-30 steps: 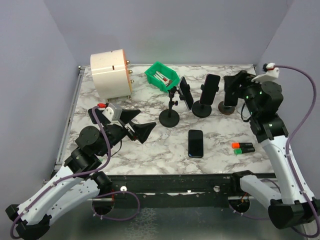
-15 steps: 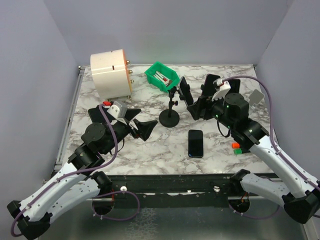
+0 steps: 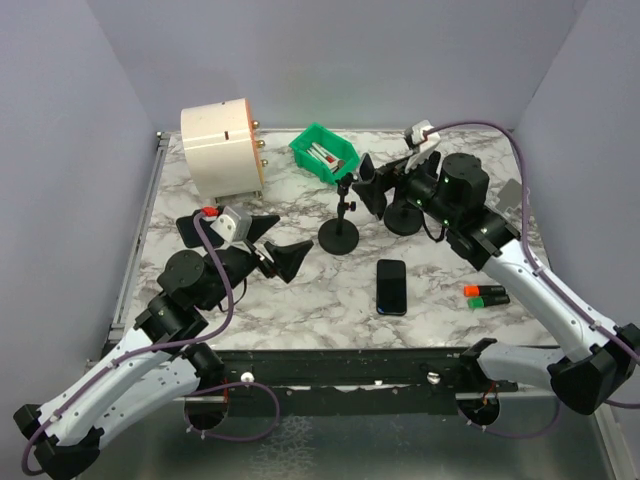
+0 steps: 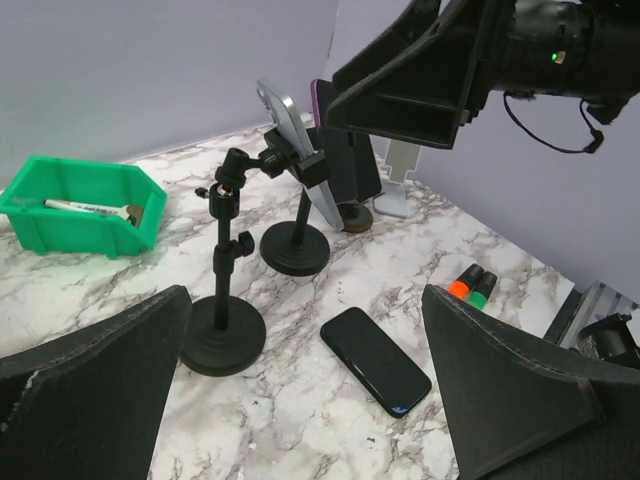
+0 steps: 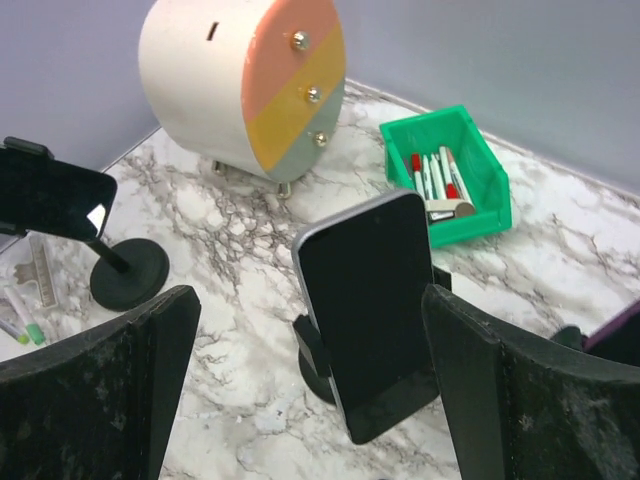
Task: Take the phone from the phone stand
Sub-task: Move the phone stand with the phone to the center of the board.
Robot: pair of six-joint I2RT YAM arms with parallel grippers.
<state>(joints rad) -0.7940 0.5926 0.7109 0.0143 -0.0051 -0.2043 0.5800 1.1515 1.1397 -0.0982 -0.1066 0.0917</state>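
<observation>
- The right end effector is released, its two fingers spread wide. In the right wrist view they stand either side of the phone, touching nothing.
- A second ago this arm was over the far right corner of the table. It has since swung in toward the middle of the far edge and now faces the phone's screen.
- The phone sits clamped and tilted on the phone stand, toward the middle of the far half of the table.
- My reading is that the reach is nearly done. What is left is closing on the phone's long edges and drawing it out of the clamp.
- The left end effector is also released and carries nothing. It hangs over the table just left of the middle and has barely shifted.
- A second stand with its own handset is just beside the target on the right, under the right arm, so a brush there looks possible.
- A loose phone lies flat near the middle of the near edge.
- A green bin sits by the far edge.
</observation>
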